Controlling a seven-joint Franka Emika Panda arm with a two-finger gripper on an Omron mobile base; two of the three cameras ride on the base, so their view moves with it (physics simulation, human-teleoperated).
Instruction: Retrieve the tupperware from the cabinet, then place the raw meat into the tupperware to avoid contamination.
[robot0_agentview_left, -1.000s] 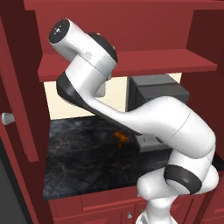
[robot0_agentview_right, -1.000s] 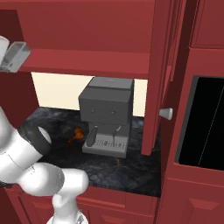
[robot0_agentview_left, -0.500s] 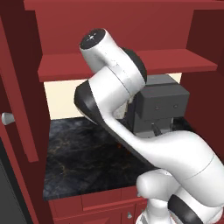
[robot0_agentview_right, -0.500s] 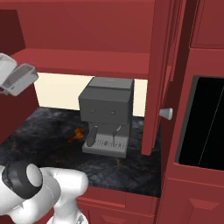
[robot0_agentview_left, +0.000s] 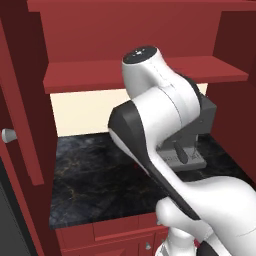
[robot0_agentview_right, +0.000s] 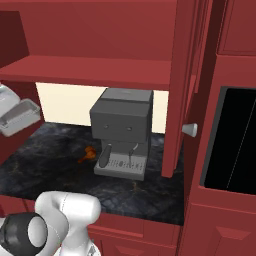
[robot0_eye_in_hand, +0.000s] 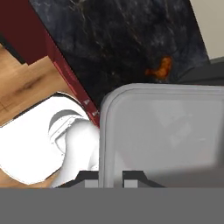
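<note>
The tupperware (robot0_eye_in_hand: 162, 135), a translucent grey-white tub, has its rim pinched between my gripper's (robot0_eye_in_hand: 109, 177) two dark tips, so the gripper is shut on it. In the right base view the tupperware (robot0_agentview_right: 20, 117) hangs tilted at the far left, above the dark counter and below the cabinet's (robot0_agentview_right: 100, 70) red shelf. The raw meat (robot0_agentview_right: 89, 153), a small orange-brown lump, lies on the counter just left of the grey machine. In the hand view the raw meat (robot0_eye_in_hand: 161, 69) lies beyond the tub's far rim. The cabinet (robot0_agentview_left: 145, 72) stands open.
A boxy dark grey coffee machine (robot0_agentview_right: 122, 132) stands on the black marble counter (robot0_agentview_right: 50, 165). An open cabinet door with a silver knob (robot0_agentview_right: 189, 130) juts out to its right, next to a black oven front (robot0_agentview_right: 237, 140). My arm's elbow (robot0_agentview_left: 155, 110) blocks the left base view.
The hand has come down with the tupperware, from level with the shelf to well below it at the left. The arm's elbow has swung right, toward the camera.
</note>
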